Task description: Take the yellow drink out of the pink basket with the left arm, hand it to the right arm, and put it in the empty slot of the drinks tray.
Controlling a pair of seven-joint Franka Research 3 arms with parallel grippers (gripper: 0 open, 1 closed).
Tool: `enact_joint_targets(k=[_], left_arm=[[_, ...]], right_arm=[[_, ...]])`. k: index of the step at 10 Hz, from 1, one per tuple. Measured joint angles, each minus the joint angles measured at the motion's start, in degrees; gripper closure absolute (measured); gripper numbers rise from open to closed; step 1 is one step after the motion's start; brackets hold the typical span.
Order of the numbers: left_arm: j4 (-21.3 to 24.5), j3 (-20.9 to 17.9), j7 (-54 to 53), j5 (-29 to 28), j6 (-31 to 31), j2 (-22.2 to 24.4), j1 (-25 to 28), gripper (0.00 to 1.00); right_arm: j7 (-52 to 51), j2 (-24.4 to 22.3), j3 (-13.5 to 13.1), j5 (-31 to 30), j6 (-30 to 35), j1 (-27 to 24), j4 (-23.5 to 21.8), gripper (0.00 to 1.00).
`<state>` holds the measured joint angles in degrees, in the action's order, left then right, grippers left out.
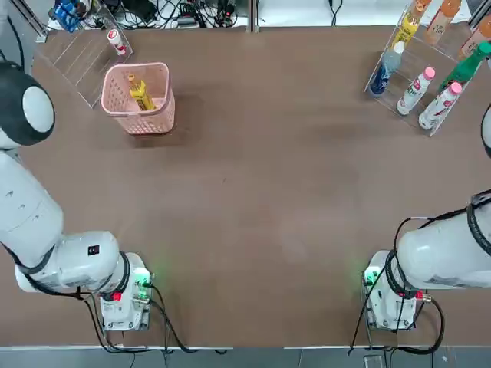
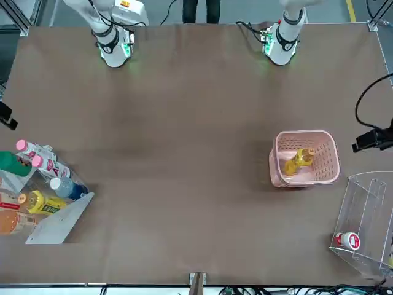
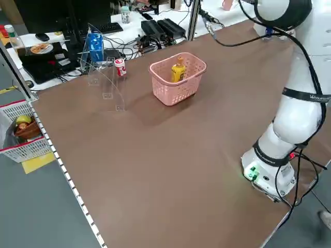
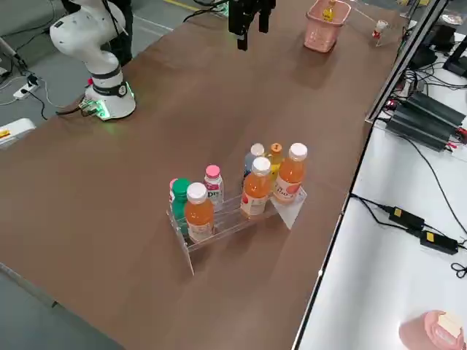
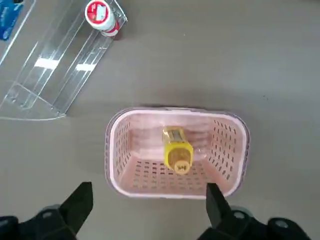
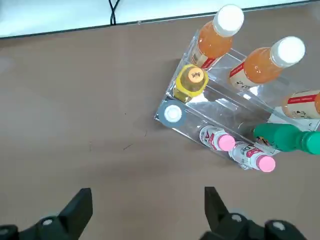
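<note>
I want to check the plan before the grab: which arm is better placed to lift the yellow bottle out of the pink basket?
Left. The left gripper hangs open above the pink basket, with the yellow bottle between its fingers' line. The right gripper, also open, is to one side of the drinks tray, across the table.

No wording can be read with any certainty. The yellow drink (image 5: 178, 153) carries a small dark mark on its cap, and a second yellow bottle (image 6: 191, 82) in the drinks tray (image 6: 227, 112) has dark print on its cap, both too small to make out. The labels on the pink-capped bottles (image 6: 235, 147) and the orange bottles (image 6: 237, 55) show red print that stays illegible, as does the grey lettering on the black band of the left arm (image 3: 302, 95).
</note>
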<state>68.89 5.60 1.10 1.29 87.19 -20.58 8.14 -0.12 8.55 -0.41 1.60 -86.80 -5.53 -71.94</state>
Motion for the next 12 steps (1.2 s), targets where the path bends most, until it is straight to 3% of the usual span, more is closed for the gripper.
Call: enact_joint_targets(k=[3, 6, 9, 12], left_arm=[[1.9, 0.7, 0.1, 0.0, 4.7, -3.1, 0.0, 0.00], [8.9, 1.9, 2.4, 0.0, 13.8, -3.4, 0.0, 0.00], [12.4, 2.9, 7.3, 0.0, 16.9, -3.4, -0.1, 0.00], [22.4, 3.3, 10.5, 0.0, 26.3, -1.1, 0.0, 0.01]], right_arm=[[0.0, 0.0, 0.0, 0.0, 0.0, 0.0, 0.0, 0.01], [0.0, 0.0, 0.0, 0.0, 0.0, 0.0, 0.0, 0.01], [0.0, 0.0, 0.0, 0.0, 0.0, 0.0, 0.0, 0.01], [0.0, 0.0, 0.0, 0.0, 0.0, 0.0, 0.0, 0.01]])
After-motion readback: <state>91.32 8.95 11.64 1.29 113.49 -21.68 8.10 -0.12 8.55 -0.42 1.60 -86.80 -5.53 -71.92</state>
